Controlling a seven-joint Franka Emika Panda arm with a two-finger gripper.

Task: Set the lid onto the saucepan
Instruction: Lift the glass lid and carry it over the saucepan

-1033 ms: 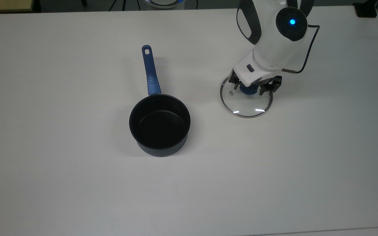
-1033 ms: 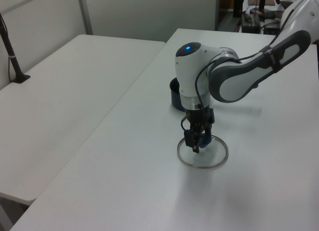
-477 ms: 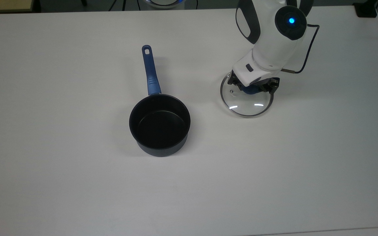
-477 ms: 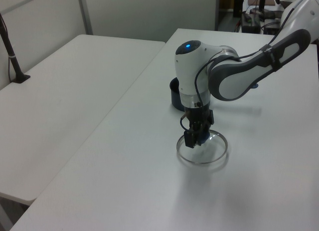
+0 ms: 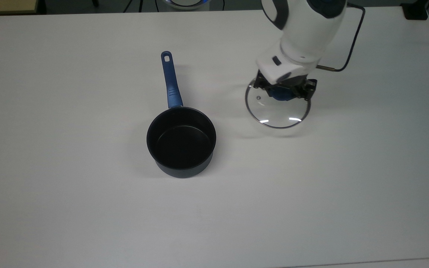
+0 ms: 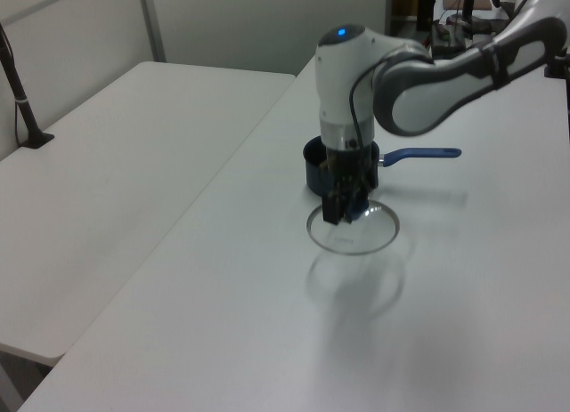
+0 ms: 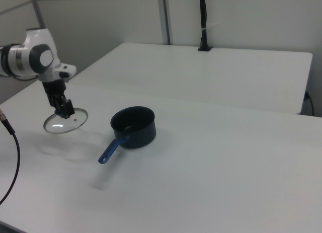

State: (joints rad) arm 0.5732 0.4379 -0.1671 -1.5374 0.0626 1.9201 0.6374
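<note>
Now the tool (image 5: pixel 282 91) is clamped on the blue knob of the round clear glass lid (image 5: pixel 277 109), held above the white surface (image 5: pixel 88 204); carry it level and centre it over the small black saucepan (image 5: pixel 181 140), well apart toward the top view's left.

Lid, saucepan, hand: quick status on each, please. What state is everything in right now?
lid: held by its blue knob, lifted clear of the table, roughly level, its shadow separate beneath it in the left view.
saucepan: upright on the table, uncovered, nothing inside, handle pointing toward the top view's top.
hand: shut on the lid's knob, off to the top view's right of the saucepan.
table: white, carrying the saucepan.
</note>
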